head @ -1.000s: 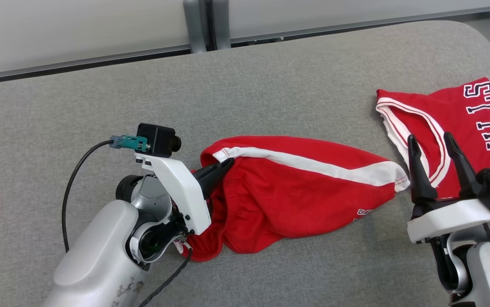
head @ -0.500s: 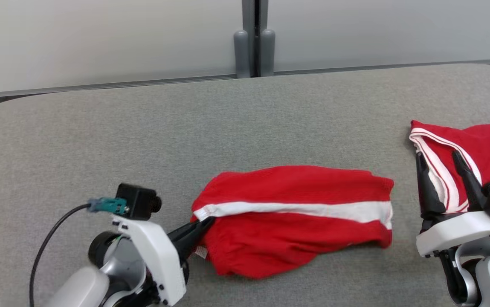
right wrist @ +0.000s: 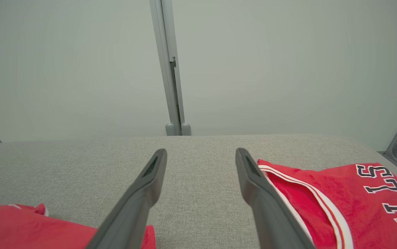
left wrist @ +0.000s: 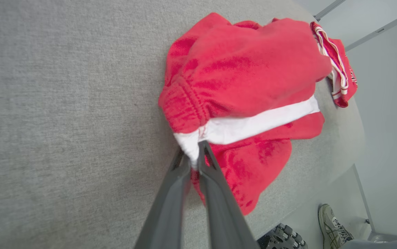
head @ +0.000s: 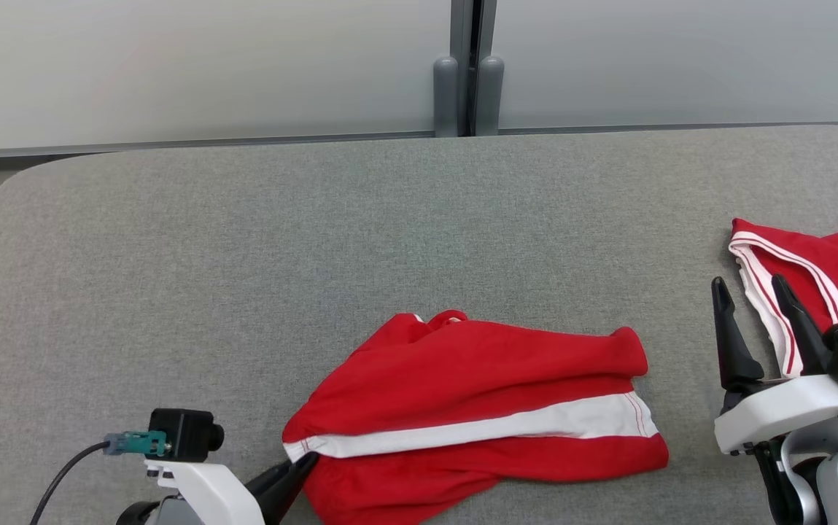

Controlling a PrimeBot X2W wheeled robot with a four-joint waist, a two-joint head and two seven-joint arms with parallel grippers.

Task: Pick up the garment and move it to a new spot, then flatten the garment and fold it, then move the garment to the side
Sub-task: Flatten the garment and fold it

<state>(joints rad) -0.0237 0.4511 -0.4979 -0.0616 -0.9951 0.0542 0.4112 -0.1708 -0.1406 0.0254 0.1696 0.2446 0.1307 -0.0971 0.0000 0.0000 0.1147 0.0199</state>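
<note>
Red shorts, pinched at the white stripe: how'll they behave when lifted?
Likely floppy: the red shorts lie in soft folds. Held by one corner in the left end effector, they'd probably dangle and unfurl.

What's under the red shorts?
The red shorts lie on the grey table. Grey cloth shows beside them; anything beneath the crumpled fabric is covered, so I can't tell.

Grey padded table (head: pixel 171 240) before a pale wall (head: pixel 171 65).
A grey post (head: pixel 468 87) divides the wall in two panels; light is even.
</note>
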